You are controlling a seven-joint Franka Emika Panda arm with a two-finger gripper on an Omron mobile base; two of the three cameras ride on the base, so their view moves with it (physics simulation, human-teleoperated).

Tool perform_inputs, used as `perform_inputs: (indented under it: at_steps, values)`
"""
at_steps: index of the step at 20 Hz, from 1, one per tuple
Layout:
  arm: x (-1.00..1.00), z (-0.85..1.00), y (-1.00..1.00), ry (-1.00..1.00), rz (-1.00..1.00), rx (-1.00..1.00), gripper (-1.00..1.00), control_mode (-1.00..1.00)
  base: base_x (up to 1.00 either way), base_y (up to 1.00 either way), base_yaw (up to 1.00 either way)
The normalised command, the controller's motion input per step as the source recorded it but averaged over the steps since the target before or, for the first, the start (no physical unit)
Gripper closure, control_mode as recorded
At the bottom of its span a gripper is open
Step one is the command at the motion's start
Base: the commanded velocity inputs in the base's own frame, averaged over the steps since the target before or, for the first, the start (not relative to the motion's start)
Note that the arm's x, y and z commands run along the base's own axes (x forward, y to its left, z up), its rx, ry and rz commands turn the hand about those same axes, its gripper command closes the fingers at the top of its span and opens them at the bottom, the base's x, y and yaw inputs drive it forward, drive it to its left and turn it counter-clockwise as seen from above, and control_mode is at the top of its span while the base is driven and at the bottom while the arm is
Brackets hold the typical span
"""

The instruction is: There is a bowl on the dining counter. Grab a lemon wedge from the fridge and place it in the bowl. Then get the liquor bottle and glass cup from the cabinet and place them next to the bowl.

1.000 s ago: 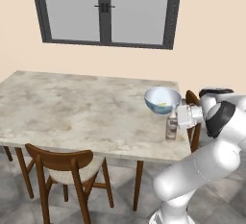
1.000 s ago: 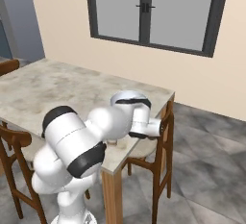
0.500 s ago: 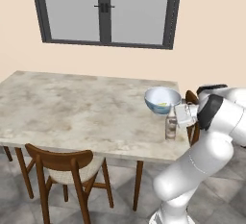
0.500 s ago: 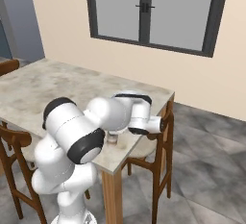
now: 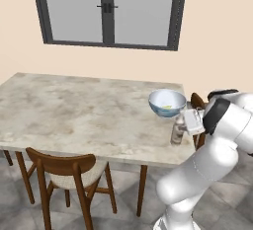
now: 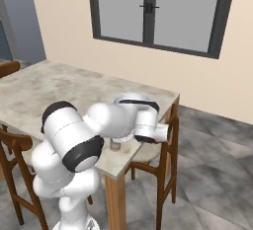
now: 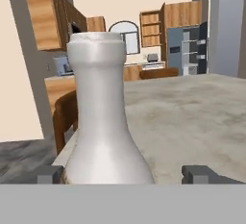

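Right now I see the bottle standing upright on the worktop, near its right-hand edge and just in front of the bowl. From the left base camera a small yellow lemon wedge lies inside the bowl. My gripper sits level with the bottle, and in the hand camera the two dark fingertips stand wide on either side of the bottle's body with a gap showing on the right, so I read the gripper as released and not clamping the glass. From the right base camera the arm's elbow covers much of the bowl, and the bottle shows only as a small stub under the forearm near the worktop corner. A wooden chair stands at the near side, another at the end by the gripper.
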Motion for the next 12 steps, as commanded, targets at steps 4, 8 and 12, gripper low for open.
perform_inputs:
  at_steps: [4, 8, 12]
  values:
    - [-0.41, 0.0, 0.0, -0.11, 0.0, 0.0, -1.0, -1.0, 0.0, 0.0, 0.0]
    - [-0.17, 0.02, -0.01, -0.06, -0.01, 0.0, -1.0, -1.0, 0.0, 0.0, 0.0]
    - [-0.01, 0.15, -0.09, -0.01, -0.03, 0.0, -1.0, -1.0, 0.0, 0.0, 0.0]
